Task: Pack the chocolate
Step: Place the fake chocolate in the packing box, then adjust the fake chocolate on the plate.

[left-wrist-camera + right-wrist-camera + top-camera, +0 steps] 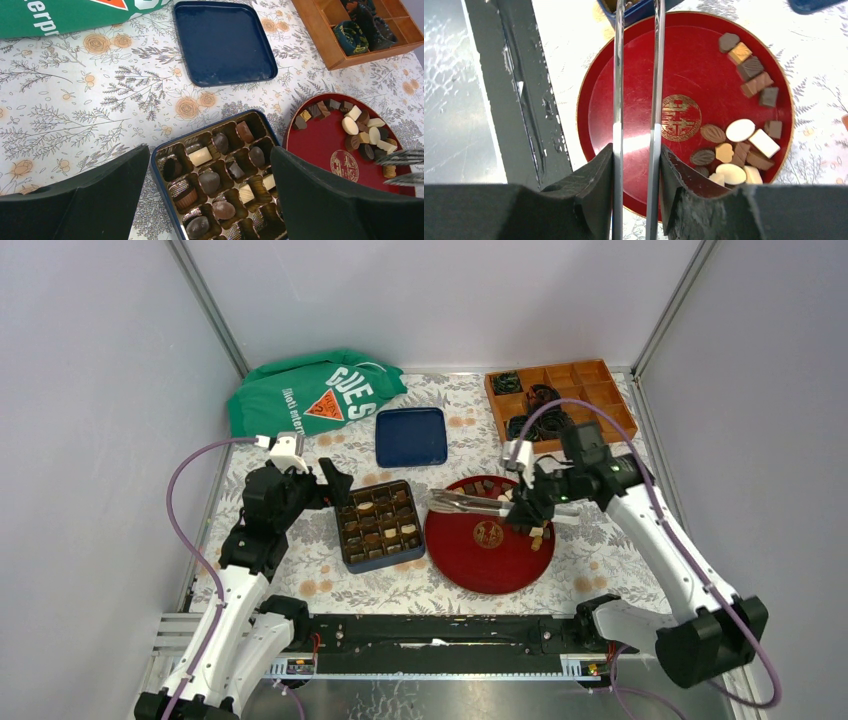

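Right gripper (636, 165) clamps metal tongs (657, 75) over red plate (704, 65) of chocolate (740, 130); left gripper (210, 150) fully spread, empty, above box (385, 562).

2 black-and-white arms (665, 540) trail purple cables (169, 495).

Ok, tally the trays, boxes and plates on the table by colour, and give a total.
Dark blue: 2, the flat square tray and the compartmented chocolate box.
Red: 1, the round plate.
Orange-brown: 1, the wooden divided box.
Total: 4.
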Motion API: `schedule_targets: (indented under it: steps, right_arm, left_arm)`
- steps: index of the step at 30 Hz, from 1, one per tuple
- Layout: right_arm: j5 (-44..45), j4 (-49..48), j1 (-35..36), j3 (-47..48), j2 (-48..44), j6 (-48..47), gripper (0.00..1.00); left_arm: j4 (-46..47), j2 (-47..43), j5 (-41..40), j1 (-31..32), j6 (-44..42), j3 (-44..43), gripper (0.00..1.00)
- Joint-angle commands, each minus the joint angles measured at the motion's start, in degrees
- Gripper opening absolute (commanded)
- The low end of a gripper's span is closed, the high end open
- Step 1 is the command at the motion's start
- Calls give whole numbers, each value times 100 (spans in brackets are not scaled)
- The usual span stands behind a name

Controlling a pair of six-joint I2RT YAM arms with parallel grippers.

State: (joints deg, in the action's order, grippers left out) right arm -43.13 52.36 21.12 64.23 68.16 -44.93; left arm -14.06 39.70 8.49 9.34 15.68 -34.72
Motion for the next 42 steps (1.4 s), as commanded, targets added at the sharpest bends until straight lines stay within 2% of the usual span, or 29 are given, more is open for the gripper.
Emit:
schedule_targets:
  steps: [1, 4, 9, 42]
  right_arm:
    - [-1003, -557, -761, -456, -764, 207, 39]
    - [-1238, -787, -1153, -755, -1062, 337, 39]
    - [-1330, -866, -1348, -909, -1195, 404, 39]
    - [-1036, -1067, -1576, -1184, -1362, 539, 40]
  left_arm:
    - [34, 14, -68, -3, -85, -200, 99]
    - [34, 40, -41, -3, -83, -198, 99]
    - [31, 31, -34, -3, -83, -202, 99]
    - [31, -40, -38, -3, -74, -201, 99]
